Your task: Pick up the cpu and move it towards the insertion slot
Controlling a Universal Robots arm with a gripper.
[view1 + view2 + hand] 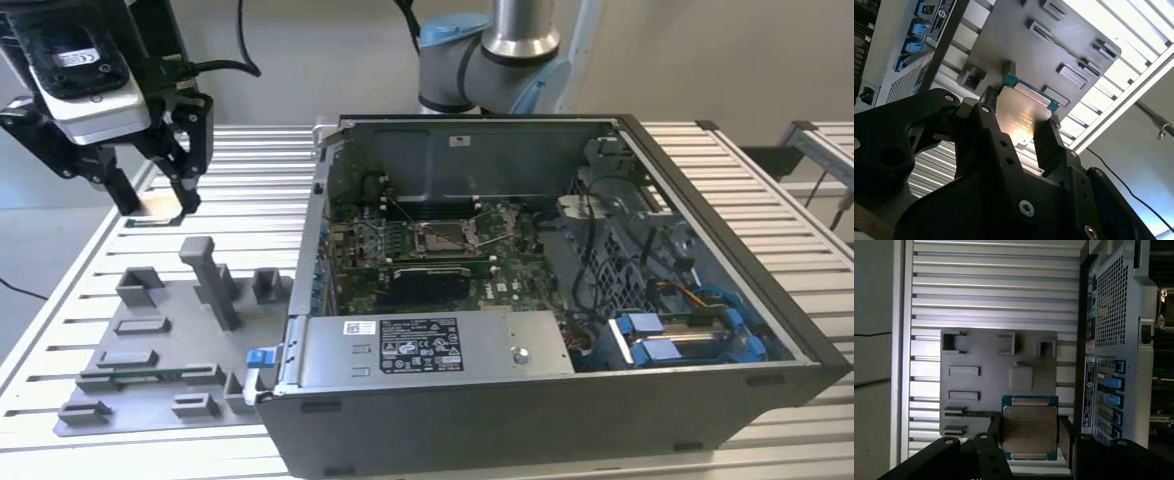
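Cpu (1029,430) is clamped between the gripper's (158,200) 2 black fingers (1066,439), 1 on each of 2 opposite edges. Its silvery top face and green board rim show in both wrist views. The slatted aluminium table (254,160) carries everything. On it, toward the exterior view's right, the open pc case (534,420) lies on its side w/ the motherboard exposed. Behind the case rises the robot arm (501,50), grey w/ blue joint caps. A metal psu box (427,345) w/ a label runs along the case's near wall, and blue clips (667,340) sit in the bay at the exterior view's right. The flat grey tray (160,380) w/ raised blocks and shallow recesses lies just beside the case, on the exterior view's left. The gripper hangs above the table at the tray's far end, outside the case, and the first wrist view shows the tray well below the cpu. The insertion slot (447,238), a square metal-framed socket, sits mid-motherboard inside the case, well apart from the cpu, w/ the case's side wall between them.
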